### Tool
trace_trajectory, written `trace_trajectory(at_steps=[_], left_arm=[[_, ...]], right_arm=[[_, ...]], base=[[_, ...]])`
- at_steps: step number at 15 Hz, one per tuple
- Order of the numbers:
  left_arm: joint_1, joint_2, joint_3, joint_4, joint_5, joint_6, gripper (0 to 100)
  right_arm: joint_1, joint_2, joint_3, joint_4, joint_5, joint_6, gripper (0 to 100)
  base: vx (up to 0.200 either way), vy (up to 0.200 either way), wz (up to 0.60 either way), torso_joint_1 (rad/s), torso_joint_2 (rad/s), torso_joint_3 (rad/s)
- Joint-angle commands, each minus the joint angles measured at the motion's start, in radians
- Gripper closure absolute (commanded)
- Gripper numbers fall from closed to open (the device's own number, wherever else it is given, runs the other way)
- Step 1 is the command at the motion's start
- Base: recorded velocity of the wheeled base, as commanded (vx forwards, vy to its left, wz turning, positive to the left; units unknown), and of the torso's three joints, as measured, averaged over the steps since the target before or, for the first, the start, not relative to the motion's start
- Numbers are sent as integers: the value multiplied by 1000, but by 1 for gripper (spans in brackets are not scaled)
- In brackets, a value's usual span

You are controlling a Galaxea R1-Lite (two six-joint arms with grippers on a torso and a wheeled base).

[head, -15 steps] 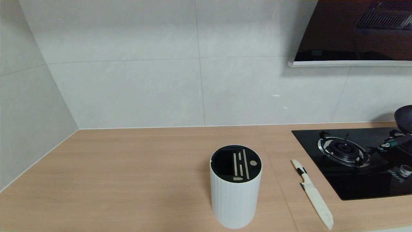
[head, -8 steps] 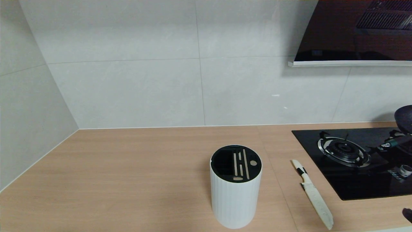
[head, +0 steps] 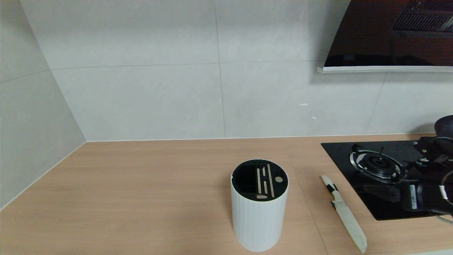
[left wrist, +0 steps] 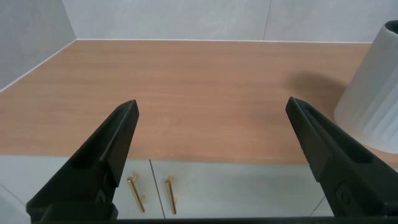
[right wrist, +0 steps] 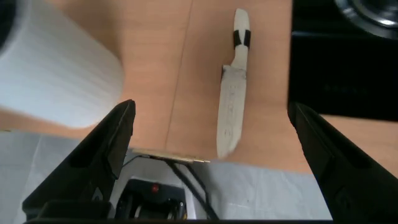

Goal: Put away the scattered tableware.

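The knife lies flat on the wooden counter, between the white holder and the black stove. It is near both but touches neither. The knife has a white speckled blade and a white handle with a black band. Its handle end points to the wall and its tip points to the near edge of the counter. The white holder is a tall round tub with ribbed sides. It stands upright, and its black top has long slots and one small round hole. No tool sits in any slot that shows. The right gripper hangs above the near edge of the counter, and its two black fingers are spread wide apart with nothing in them. From its own camera, the knife shows in the gap between the fingers, lower down and not touched. In the head view this arm is over the near right part of the stove. The left gripper is also wide apart and holds nothing. It hangs in front of the counter edge, to the left of the white holder. Below that edge are pale cupboard doors with gold handles. The stove has a round burner, and a dark pot shows at its far right side. A dark hood hangs on the grey tiled wall above.
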Motion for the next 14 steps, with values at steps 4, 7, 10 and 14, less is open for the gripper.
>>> trace_trajectory(at_steps=[4,7,10,14], left_arm=[[0,0,0,0,0,-1,0],[0,2,0,0,0,-1,0],[0,0,0,0,0,-1,0],[0,2,0,0,0,-1,0]], right_arm=[[52,409,-21,-200,-110,-1,0],[67,555,-21,-243,-124,-1,0],[69,687,-19,-392,-139,0,0],[70,790,-21,-539,-185,3,0]], base=[[0,0,0,0,0,0],[0,0,0,0,0,0],[0,0,0,0,0,0],[0,0,0,0,0,0]])
